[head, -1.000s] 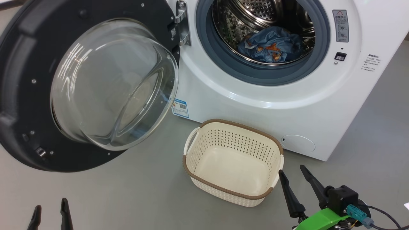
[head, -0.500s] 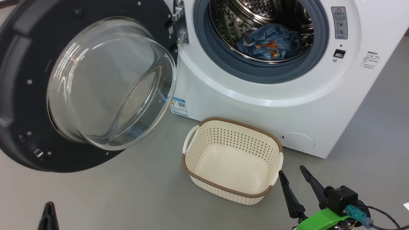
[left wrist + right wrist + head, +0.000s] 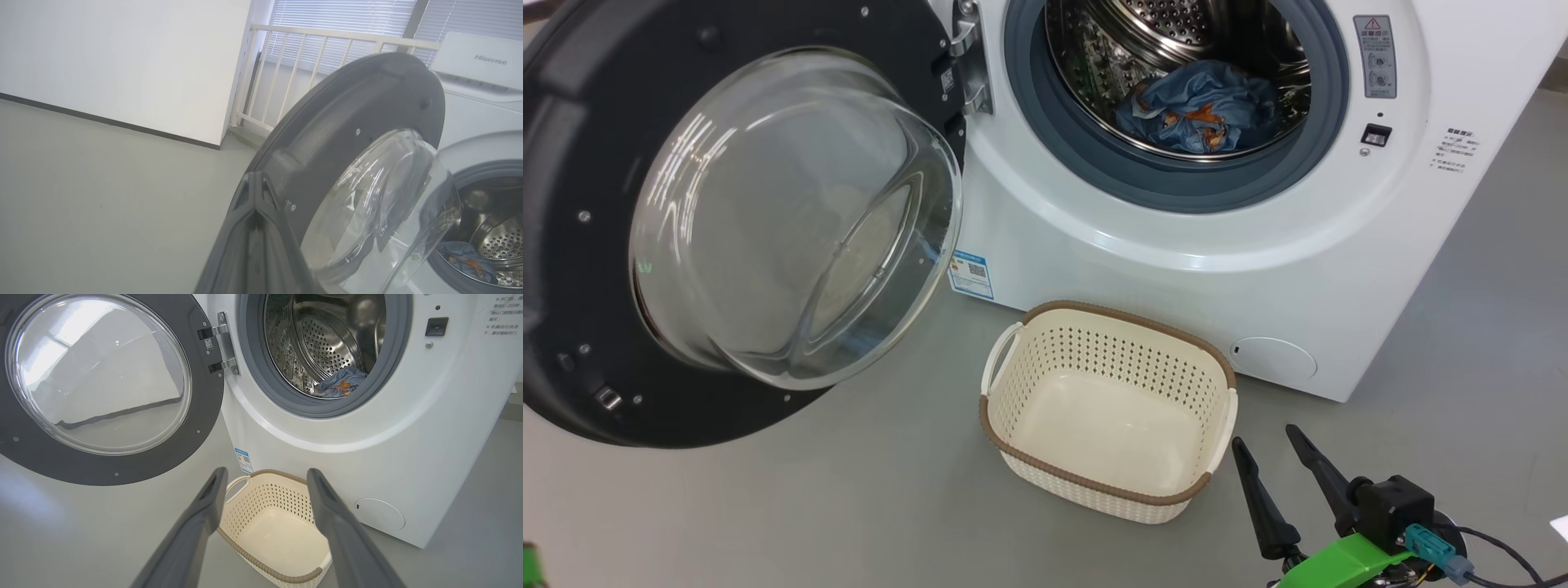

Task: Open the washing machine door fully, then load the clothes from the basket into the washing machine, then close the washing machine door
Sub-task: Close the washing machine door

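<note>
The washing machine door (image 3: pixel 596 245) hangs wide open to the left of the white washing machine (image 3: pixel 1176 269), its glass bowl (image 3: pixel 792 220) bulging toward me. Blue clothes (image 3: pixel 1196 106) with orange figures lie in the steel drum (image 3: pixel 1176 33). On the floor in front stands the cream basket (image 3: pixel 1107 408), nothing inside it. My right gripper (image 3: pixel 1266 437) is open just right of the basket, holding nothing. In the left wrist view my left gripper (image 3: pixel 255 181) is shut, fingers pressed together, close beside the door's (image 3: pixel 347 122) dark rim; I cannot tell whether it touches it.
Grey floor (image 3: pixel 890 506) lies all around the basket and under the door. A white wall and a cream railing (image 3: pixel 310 61) stand behind the door in the left wrist view. A round flap (image 3: pixel 1272 358) sits low on the machine's front.
My left gripper has shut its fingers and left the bottom left of the head view. The head camera has shifted slightly; the right gripper, basket and clothes stay put.
</note>
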### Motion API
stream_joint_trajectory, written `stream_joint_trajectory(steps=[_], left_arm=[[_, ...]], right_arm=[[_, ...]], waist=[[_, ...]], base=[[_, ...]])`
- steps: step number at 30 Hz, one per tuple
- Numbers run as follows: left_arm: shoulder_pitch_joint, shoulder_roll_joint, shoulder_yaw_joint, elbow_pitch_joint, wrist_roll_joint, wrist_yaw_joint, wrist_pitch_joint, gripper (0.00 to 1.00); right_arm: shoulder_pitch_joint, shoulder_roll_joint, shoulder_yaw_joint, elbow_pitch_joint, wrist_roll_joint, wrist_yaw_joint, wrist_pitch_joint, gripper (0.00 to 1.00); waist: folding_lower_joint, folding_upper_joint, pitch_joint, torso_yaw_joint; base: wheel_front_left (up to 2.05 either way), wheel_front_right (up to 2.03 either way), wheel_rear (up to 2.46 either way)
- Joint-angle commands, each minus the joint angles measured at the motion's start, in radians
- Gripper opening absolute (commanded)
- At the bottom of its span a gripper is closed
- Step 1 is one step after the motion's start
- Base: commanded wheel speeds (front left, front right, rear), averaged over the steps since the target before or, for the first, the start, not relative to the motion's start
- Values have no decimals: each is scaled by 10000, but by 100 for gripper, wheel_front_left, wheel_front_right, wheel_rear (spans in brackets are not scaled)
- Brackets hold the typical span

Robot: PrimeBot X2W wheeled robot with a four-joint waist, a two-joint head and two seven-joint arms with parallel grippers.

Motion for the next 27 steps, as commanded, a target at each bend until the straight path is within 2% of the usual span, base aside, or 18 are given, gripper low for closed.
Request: stream_joint_trajectory(steps=[1, 3, 4, 5, 10, 17, 19, 27], left_arm=[[-393, 400, 367, -201, -16, 44, -63, 0], [-741, 928, 462, -67, -551, 44, -63, 0], [-1039, 1530, 434, 326, -1091, 44, -62, 0], [-1251, 1822, 465, 502, -1403, 44, -57, 0], [-2219, 2885, 310, 1548, -3046, 44, 398, 0], [-3515, 3671, 185, 3193, -5857, 44, 1730, 0], [-3614, 3799, 123, 3377, -6143, 44, 1993, 0], [-4382, 4218, 686, 4967, -8537, 44, 3531, 0]], right_arm=[[-368, 15, 300, -213, 55, 16, -48, 100], [-351, 15, 321, -210, 77, 16, -48, 100], [-362, 15, 346, -201, 111, 16, -48, 100], [-376, 15, 362, -202, 118, 16, -48, 100], [-426, 15, 396, -221, 152, 16, -48, 100], [-571, 15, 447, -174, 96, 16, -48, 100], [-600, 15, 443, -171, 83, 16, -48, 100], [-665, 15, 422, -130, 31, 16, -48, 100]], waist=[[0, 0, -7, -6], [0, 0, -14, -36], [0, 0, -3, -80], [0, 0, 15, -118], [0, 0, 119, -240], [0, 0, 294, -463], [0, 0, 310, -502], [0, 0, 418, -852]], base=[[0, 0, 0], [0, 0, 0], [0, 0, 0], [0, 0, 0], [0, 0, 0], [0, 0, 0], [0, 0, 0], [0, 0, 0]])
